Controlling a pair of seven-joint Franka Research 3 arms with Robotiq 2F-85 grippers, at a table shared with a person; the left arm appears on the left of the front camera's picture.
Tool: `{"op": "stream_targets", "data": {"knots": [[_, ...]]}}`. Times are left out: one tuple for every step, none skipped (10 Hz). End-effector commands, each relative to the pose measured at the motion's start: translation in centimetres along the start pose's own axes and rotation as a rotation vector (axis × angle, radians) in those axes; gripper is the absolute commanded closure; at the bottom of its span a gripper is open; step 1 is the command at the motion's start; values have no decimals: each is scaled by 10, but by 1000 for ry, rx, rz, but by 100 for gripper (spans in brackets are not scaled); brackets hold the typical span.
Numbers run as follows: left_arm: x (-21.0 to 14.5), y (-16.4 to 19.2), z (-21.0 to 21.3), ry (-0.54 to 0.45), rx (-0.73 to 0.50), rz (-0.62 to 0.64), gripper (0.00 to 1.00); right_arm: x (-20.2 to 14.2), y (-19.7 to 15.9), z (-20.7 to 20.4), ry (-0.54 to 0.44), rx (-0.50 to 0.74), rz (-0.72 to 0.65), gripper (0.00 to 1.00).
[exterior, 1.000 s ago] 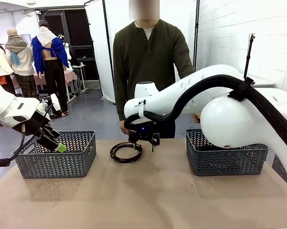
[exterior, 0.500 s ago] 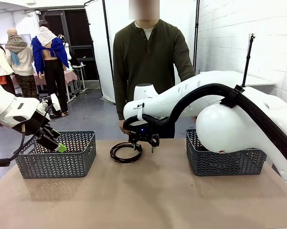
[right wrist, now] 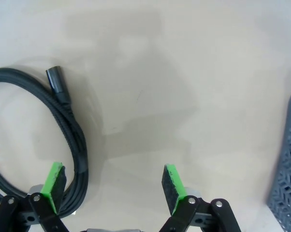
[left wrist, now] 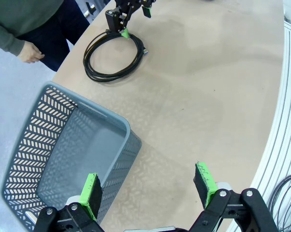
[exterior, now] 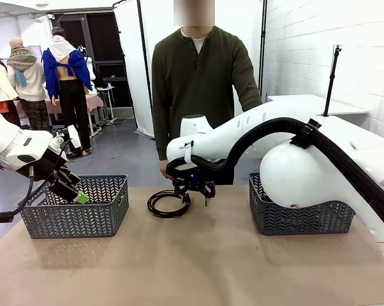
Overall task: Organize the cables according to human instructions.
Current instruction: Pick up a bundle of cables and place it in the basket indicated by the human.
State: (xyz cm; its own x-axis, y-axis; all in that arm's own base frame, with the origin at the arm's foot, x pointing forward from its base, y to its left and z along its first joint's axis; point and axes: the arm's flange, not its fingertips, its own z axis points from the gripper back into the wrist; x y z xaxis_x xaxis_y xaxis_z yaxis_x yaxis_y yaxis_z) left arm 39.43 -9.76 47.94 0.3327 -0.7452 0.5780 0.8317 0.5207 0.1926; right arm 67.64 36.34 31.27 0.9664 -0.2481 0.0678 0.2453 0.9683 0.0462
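Observation:
One black coiled cable lies on the table's far middle, in front of the person in the olive shirt. My right gripper hangs open just above the table at the coil's right edge. In the right wrist view the right gripper has one green pad over the coil's outer strands and the other over bare table. My left gripper is open and holds nothing, raised over the left basket. From the left gripper the coil lies far ahead.
A grey lattice basket stands at the table's left, seen from above in the left wrist view. Another basket stands at the right, partly behind my right arm. The person's hand hangs just beyond the table's far edge.
My right arm's elbow and upper links have shifted slightly left and down; its gripper stays at the coil's right edge. The left arm and the coil have not moved.

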Motion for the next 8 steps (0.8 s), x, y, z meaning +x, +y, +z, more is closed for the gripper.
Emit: {"op": "stream_targets", "data": {"knots": [[-4, -1, 0, -7, -8, 8, 0, 11, 10, -3, -3, -31, -34, 0], [-4, -1, 0, -7, -8, 8, 0, 14, 11, -5, 0, -33, -39, 0], [-4, -1, 0, -7, -8, 8, 0, 16, 11, -7, 4, -39, -42, 0], [-4, -1, 0, -7, -8, 8, 0, 18, 11, -10, 8, -48, -44, 0], [-4, -1, 0, -7, -8, 8, 0, 18, 11, -12, 10, -51, -47, 0], [-4, -1, 0, -7, -8, 8, 0, 19, 13, -14, 9, -68, -48, 0], [-4, -1, 0, -7, -8, 8, 0, 18, 13, -17, 13, -74, -38, 0], [-4, -1, 0, -7, -8, 8, 0, 18, 15, -18, 9, -81, -33, 0]]}}
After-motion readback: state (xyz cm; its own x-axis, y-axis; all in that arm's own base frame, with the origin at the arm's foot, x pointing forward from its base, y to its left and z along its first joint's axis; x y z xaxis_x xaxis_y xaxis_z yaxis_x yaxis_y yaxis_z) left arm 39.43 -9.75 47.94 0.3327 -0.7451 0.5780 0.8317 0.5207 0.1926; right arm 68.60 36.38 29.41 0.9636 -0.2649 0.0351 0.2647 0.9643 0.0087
